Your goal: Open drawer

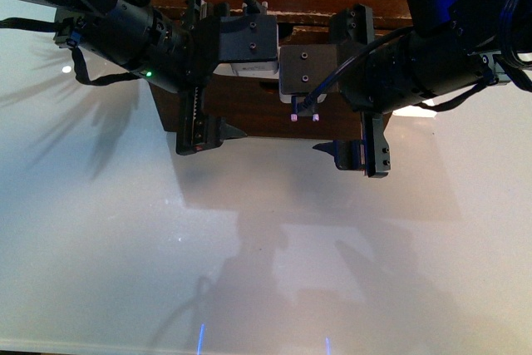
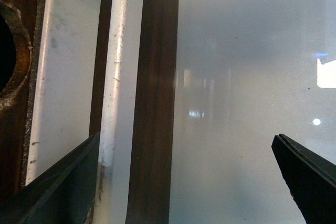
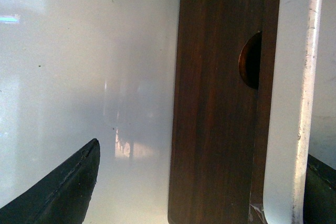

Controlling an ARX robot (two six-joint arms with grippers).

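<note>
Drawer (image 3: 220,103): dark brown wood front at the far edge of the table (image 1: 100,230), top middle of the front view, with both claws against it. I cannot tell whether it is pulled out at all.
Notch (image 3: 252,61): half-round cut in the front's edge, on the handle side.
Handle (image 3: 294,103): long white bar running along the front, with small dark scuffs.
Left gripper (image 1: 231,72): claw spread wide, holding nothing. In its wrist view the handle and a strip of brown wood lie between the fingers. One finger (image 2: 52,192) sits on the notch side of the bar, the other over the table. Contact with the bar cannot be told.
Right gripper (image 1: 331,85): claw also spread wide and empty. In its wrist view the front and the handle lie between the fingers. One finger (image 3: 58,187) is over the table, the other just past the bar. Contact here cannot be told either.
Arms: side by side in the front view, near each other but apart, and both reach toward the wood.
Table: glossy white, carrying the arms' shadows.
</note>
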